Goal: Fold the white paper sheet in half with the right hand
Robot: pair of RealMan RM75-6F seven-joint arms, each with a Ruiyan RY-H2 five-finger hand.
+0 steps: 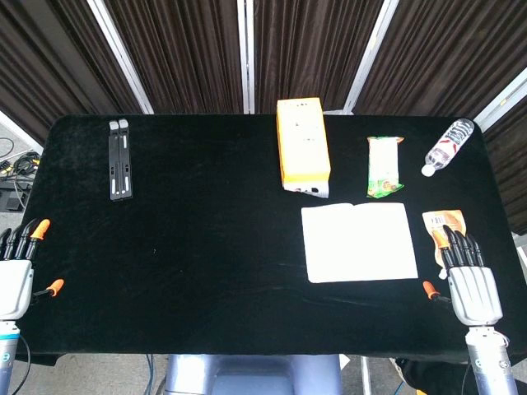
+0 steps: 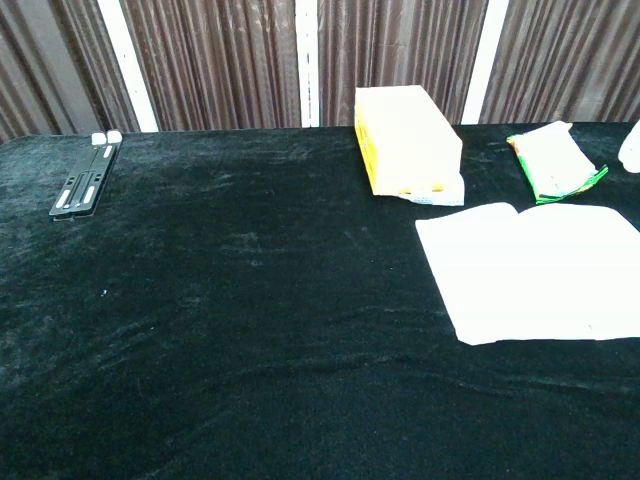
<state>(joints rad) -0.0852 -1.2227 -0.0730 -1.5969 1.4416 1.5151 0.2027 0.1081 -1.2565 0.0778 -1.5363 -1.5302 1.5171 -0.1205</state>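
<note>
The white paper sheet (image 1: 359, 241) lies flat and unfolded on the black table, right of centre; in the chest view the sheet (image 2: 535, 270) runs off the right edge. My right hand (image 1: 468, 276) hovers at the table's front right, just right of the sheet and apart from it, fingers spread and holding nothing. At the front left edge my left hand (image 1: 18, 267) also stands open and empty. Neither hand shows in the chest view.
A yellow box (image 1: 302, 146) stands just behind the sheet. A green snack packet (image 1: 384, 166) and a plastic bottle (image 1: 449, 146) lie at the back right. An orange packet (image 1: 440, 224) lies by my right fingertips. A black folded stand (image 1: 119, 158) lies at the back left.
</note>
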